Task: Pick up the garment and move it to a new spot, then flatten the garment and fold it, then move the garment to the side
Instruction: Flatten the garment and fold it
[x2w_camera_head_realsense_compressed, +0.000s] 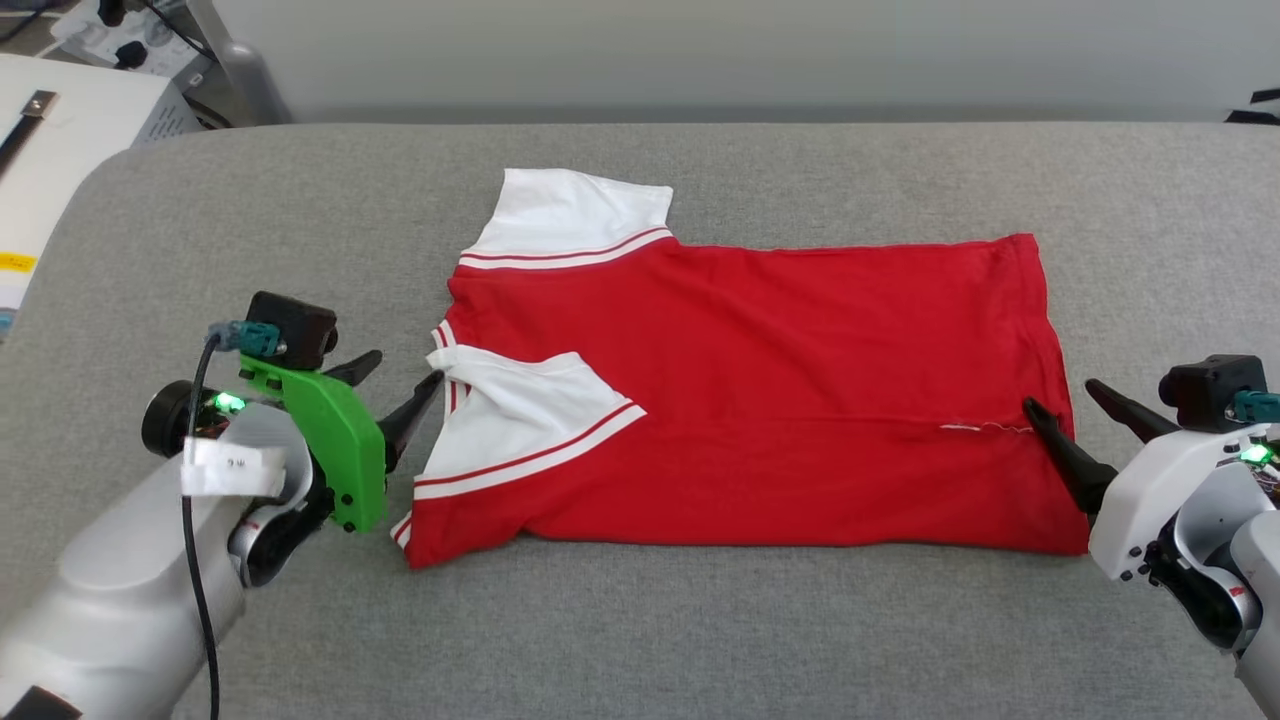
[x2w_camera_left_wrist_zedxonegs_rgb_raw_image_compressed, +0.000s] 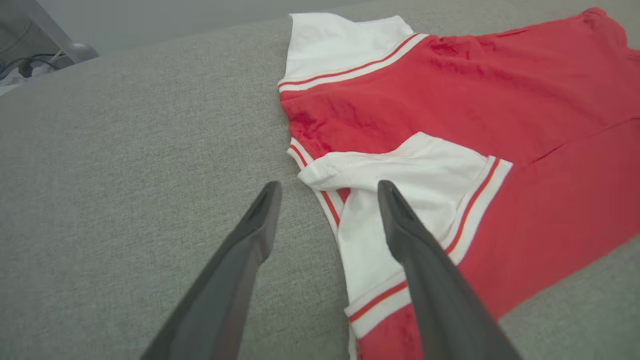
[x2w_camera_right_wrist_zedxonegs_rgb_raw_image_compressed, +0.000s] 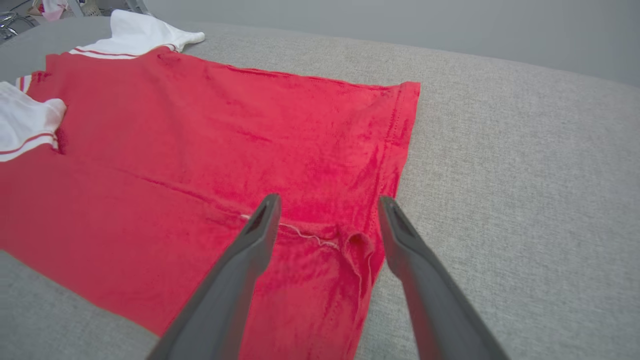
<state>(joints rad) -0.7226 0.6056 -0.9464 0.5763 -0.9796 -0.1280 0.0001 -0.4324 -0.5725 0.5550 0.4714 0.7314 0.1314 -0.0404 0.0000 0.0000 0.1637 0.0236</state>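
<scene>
Risk sits mainly at the two ends of the garment (x2w_camera_head_realsense_compressed: 760, 400). It lies lengthwise across the grey cushion (x2w_camera_head_realsense_compressed: 700, 620), with its near long edge folded over the middle and one white sleeve (x2w_camera_head_realsense_compressed: 520, 410) on top.

The left gripper (x2w_camera_head_realsense_compressed: 408, 367) hovers at the collar end, fingers spread wide and holding nothing. One finger is above the sleeve and the other above bare cushion. The right gripper (x2w_camera_head_realsense_compressed: 1061, 394) straddles the hem (x2w_camera_right_wrist_zedxonegs_rgb_raw_image_compressed: 395, 150), just as wide and just as empty.

A finger dragging across the cloth would likely pull the fold open. The loose white thread (x2w_camera_right_wrist_zedxonegs_rgb_raw_image_compressed: 305, 232) by the puckered hem corner could catch a right fingertip. A pinch that takes only the top layer would peel the fold back, and the bunched sleeve may leave the next fold lumpy.

As for writing, the upturned red face is plain. A white tag (x2w_camera_head_realsense_compressed: 235, 465) on the left forearm bears faint marks too small to read.
</scene>
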